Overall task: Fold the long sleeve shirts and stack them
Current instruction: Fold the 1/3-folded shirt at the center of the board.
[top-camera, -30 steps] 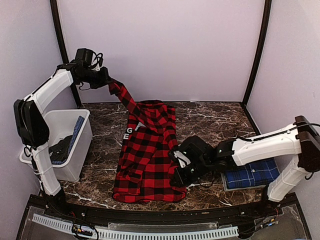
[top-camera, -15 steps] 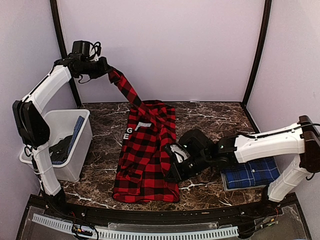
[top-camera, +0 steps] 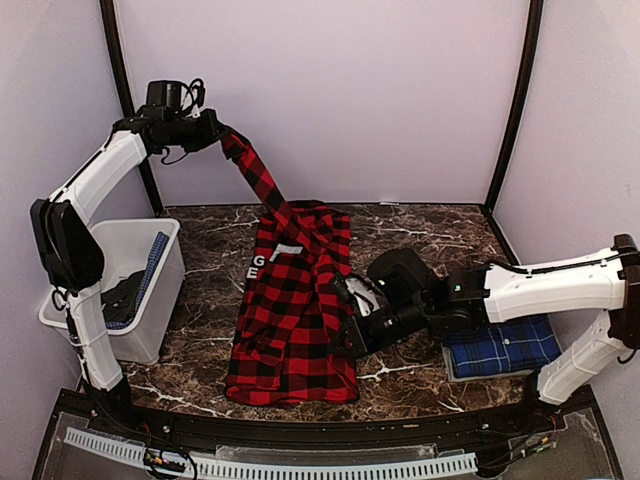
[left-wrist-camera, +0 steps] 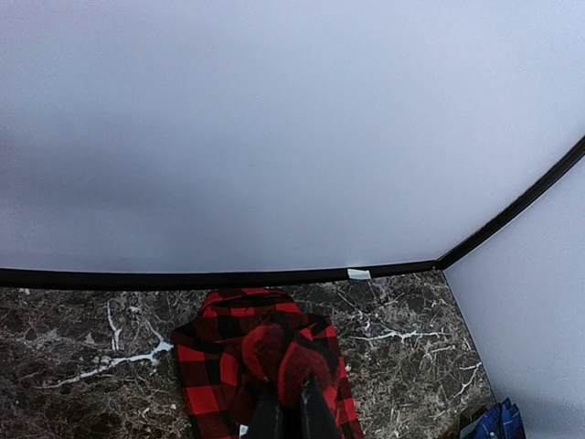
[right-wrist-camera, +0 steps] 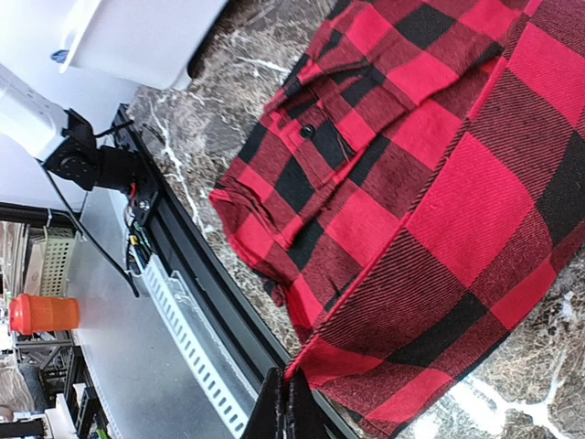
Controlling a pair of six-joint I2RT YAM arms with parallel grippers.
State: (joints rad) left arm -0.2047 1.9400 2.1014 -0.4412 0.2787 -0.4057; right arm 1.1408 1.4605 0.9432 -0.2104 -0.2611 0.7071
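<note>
1. On the middle of the table lies the red shirt, collar toward the back wall. Its lower right side has narrowed over the last second, because the right tool has carried that edge a little inward, toward the shirt's middle.
2. The right tool is pinched closed on the hem edge. Its wrist view shows the cloth's corner running straight into the closed fingertips, lifted well off the table.
3. The left tool has risen and moved slightly toward the back wall. It is clamped tight on the end of the sleeve, which stretches taut from high in the air down to the shoulder.
4. My reading is that a second lengthwise fold is under way, with the sleeve held clear so it can be laid across afterwards. The shirt's left side and sleeve already lie folded on the body, so the folding is partly done.
5. The blue shirt sits already folded at the right of the table, beneath the right arm and well apart from the red one. It looks like the base of the stack.
6. A white bin stands at the left, with a blue plaid cloth and something dark inside.
7. Two things stand in the way. The right arm lies low between the two shirts, and the taut sleeve could drag the collar end out of line if pulled further.
</note>
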